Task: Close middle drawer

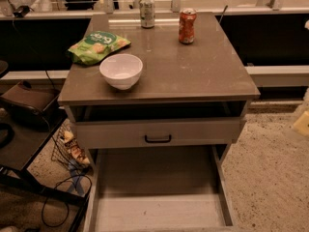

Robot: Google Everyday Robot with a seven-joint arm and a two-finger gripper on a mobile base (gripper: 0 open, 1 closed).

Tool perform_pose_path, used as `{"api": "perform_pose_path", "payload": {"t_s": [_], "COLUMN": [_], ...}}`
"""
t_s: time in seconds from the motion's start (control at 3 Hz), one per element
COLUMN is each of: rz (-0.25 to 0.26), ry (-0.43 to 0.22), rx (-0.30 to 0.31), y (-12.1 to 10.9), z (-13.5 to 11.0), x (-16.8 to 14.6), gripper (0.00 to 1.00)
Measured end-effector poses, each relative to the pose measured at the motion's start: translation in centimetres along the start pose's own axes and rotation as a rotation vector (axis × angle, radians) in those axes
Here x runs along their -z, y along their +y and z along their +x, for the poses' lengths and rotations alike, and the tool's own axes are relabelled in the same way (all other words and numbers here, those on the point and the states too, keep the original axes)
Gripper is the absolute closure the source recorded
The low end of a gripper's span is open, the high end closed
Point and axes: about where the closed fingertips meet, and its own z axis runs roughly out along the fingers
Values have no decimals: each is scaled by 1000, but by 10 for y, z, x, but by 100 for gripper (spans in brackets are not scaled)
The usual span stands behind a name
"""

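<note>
The middle drawer (158,187) is pulled far out toward me below the cabinet top (193,76). Its pale bare inside shows, with side walls left and right; its front and handle are cut off by the bottom edge of the view. Above it the uppermost drawer (120,132) stands slightly open, with a small black bar handle (158,139) and a dark gap over its front. The lowest drawer is hidden. The gripper is partly in view at the right edge.
On the cabinet top stand a white bowl (121,70), a green snack bag (98,45), a silver can (147,11) and an orange can (187,26). A wire basket (71,149), cables (63,197) and a dark bag (29,100) are at the left. Speckled floor (270,178) lies to the right.
</note>
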Motion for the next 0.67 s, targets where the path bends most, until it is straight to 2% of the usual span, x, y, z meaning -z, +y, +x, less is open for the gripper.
{"api": "perform_pose_path", "payload": {"t_s": [0.33,0.67], "rz": [0,-4], "ry": [0,-8], "rx": [0,-9], "y": [0,12], "z": [0,11], "x": [0,-9], "gripper": [0,0]}}
